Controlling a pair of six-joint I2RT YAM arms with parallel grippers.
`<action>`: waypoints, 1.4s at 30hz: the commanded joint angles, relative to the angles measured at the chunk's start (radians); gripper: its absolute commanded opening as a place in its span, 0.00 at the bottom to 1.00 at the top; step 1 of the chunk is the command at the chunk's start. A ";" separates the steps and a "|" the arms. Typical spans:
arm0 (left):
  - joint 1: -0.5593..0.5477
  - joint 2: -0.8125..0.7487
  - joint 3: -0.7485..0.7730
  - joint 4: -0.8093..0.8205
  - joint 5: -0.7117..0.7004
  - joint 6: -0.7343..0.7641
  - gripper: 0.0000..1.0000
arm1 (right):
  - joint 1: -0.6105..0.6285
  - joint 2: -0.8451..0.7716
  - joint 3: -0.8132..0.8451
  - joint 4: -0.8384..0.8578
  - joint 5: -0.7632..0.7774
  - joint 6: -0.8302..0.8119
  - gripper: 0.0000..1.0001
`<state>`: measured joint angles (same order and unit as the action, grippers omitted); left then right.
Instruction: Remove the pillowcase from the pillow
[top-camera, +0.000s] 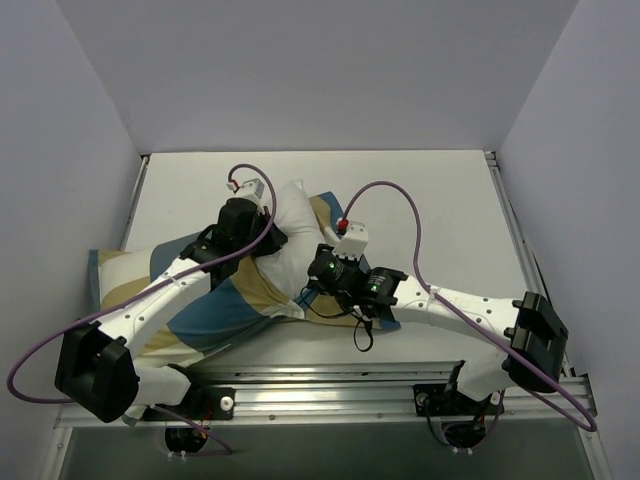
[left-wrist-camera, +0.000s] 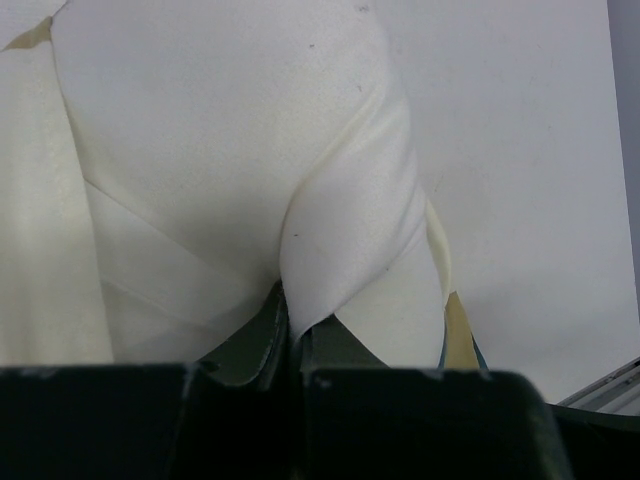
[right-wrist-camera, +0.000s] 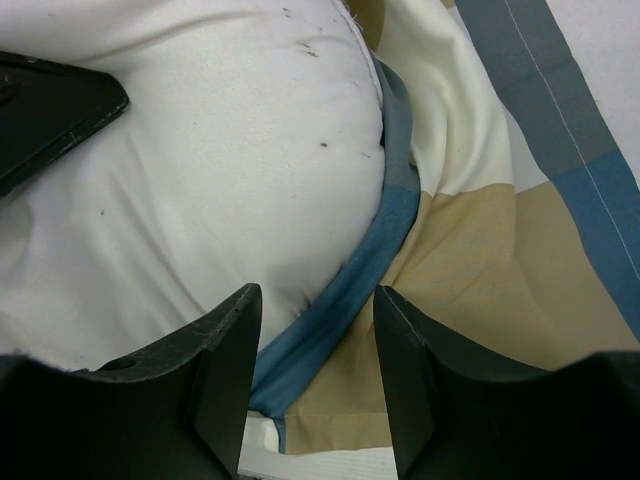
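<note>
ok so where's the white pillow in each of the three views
top external: pillow at centre, between the two wrists, poking out of the checked pillowcase.
left wrist: fills the upper left and middle, a fold pinched in the shut jaws.
right wrist: upper left, above the open jaws.
shared landmark: the pillowcase, lower left from above, a sliver at right, the right half.
</note>
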<state>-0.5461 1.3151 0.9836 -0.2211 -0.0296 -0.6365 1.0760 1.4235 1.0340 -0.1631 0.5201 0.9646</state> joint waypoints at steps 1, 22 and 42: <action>-0.014 0.021 0.030 0.002 -0.007 -0.019 0.02 | 0.007 0.034 -0.005 -0.030 0.066 0.029 0.44; -0.032 0.004 0.024 -0.015 -0.007 -0.014 0.02 | -0.054 0.092 -0.019 0.093 -0.019 -0.041 0.40; 0.011 -0.060 0.035 -0.070 -0.003 0.009 0.02 | -0.254 -0.004 -0.302 0.056 -0.026 -0.027 0.00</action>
<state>-0.5762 1.3102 0.9863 -0.2443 -0.0395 -0.6353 0.9169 1.4746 0.8448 0.0650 0.3996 0.9527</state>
